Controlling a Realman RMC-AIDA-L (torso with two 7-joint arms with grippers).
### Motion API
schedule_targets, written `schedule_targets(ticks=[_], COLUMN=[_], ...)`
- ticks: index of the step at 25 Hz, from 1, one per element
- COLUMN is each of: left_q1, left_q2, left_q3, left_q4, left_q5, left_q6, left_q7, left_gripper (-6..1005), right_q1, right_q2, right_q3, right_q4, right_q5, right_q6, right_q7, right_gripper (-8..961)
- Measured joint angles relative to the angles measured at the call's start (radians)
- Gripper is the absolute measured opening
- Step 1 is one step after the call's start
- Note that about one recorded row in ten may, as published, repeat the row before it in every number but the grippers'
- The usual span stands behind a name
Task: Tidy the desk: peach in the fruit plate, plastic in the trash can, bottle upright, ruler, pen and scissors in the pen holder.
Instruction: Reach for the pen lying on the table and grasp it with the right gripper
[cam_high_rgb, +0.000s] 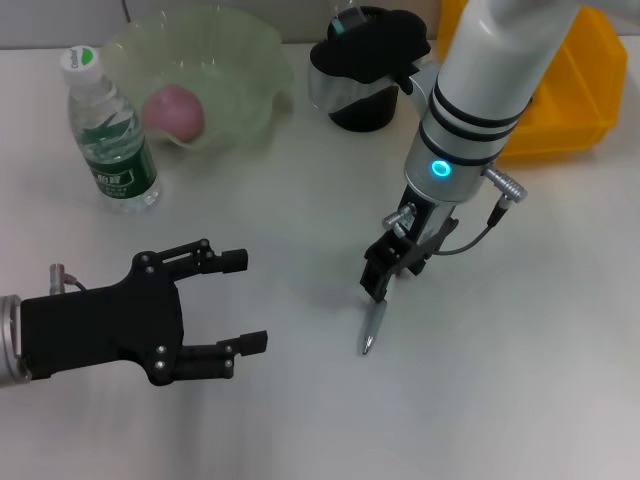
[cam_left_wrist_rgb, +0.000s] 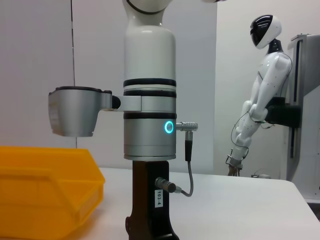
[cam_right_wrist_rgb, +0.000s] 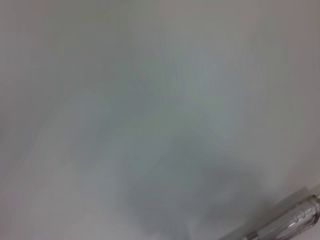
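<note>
The left gripper (cam_high_rgb: 250, 300) hovers nearest the robot, well to the left of the pen (cam_high_rgb: 372, 327), its fingers spread and holding nothing; its arm is cut off at the frame edge. The right gripper (cam_high_rgb: 380, 285) is pressed onto the pen's upper end, hiding that end; the tip points toward the robot on the white desk (cam_high_rgb: 520, 380), with bare surface all around. In the right wrist view only a clear stretch of the barrel (cam_right_wrist_rgb: 292, 222) shows. Farther back, left of the pen, the bottle (cam_high_rgb: 108, 130) stands upright; the peach (cam_high_rgb: 176, 110) lies in the fruit plate (cam_high_rgb: 255, 60). The pen holder (cam_high_rgb: 362, 100) is partly hidden by the arm; a yellow bin (cam_high_rgb: 575, 90) sits behind.
</note>
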Motion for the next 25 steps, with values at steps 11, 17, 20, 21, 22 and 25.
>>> schedule_targets(ticks=[11, 17, 20, 21, 22, 25], left_q1=[-0.004, -0.006, -0.006, -0.006, -0.006, -0.005], left_q2=[-0.002, -0.002, -0.002, -0.002, -0.002, -0.002], left_q3=[0.002, 0.002, 0.002, 0.002, 0.002, 0.002], left_q4=[-0.002, -0.011, -0.011, -0.011, -0.011, -0.011], left_q5=[0.000, 0.000, 0.000, 0.000, 0.000, 0.000], left_q6=[0.003, 0.004, 0.005, 0.005, 0.007, 0.018], left_q7=[0.000, 0.013, 0.014, 0.014, 0.014, 0.014], left_gripper=[829, 829, 829, 829, 829, 829], right_q1=[-0.008, -0.008, -0.009, -0.009, -0.009, -0.004], right_q2=[0.000, 0.000, 0.000, 0.000, 0.000, 0.000], right_q3=[-0.003, -0.007, -0.034, -0.034, -0.041, -0.054], right_q4=[0.000, -0.001, -0.011, -0.011, -0.012, -0.012], right_q5=[0.000, 0.006, 0.032, 0.032, 0.040, 0.050], right_q6=[0.002, 0.002, 0.010, 0.010, 0.013, 0.019], right_q7=[0.000, -0.001, -0.003, -0.003, -0.003, -0.003], right_gripper=[610, 610, 610, 610, 610, 610])
